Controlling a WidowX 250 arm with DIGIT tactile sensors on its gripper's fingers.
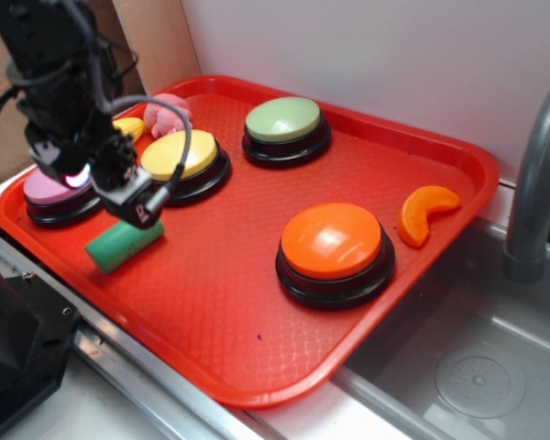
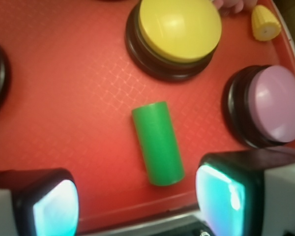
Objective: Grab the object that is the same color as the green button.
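A red plastic tray (image 1: 412, 302) sits on a counter beside a steel sink, against a plain white wall. On its near-left part a small green cylinder (image 2: 157, 143) lies on its side, just near of the yellow button (image 2: 179, 27) and right of the pink button (image 2: 278, 104), with the pale green button (image 1: 283, 119) far across the tray. The gripper (image 2: 137, 199) hovers above it, jaws wide and empty, so this looks like the approach; next it must descend, straddle the cylinder and close.

Probably a toy-kitchen lab setup: red tray (image 1: 422, 302) beside sink (image 1: 477, 357) and faucet (image 1: 536, 183).
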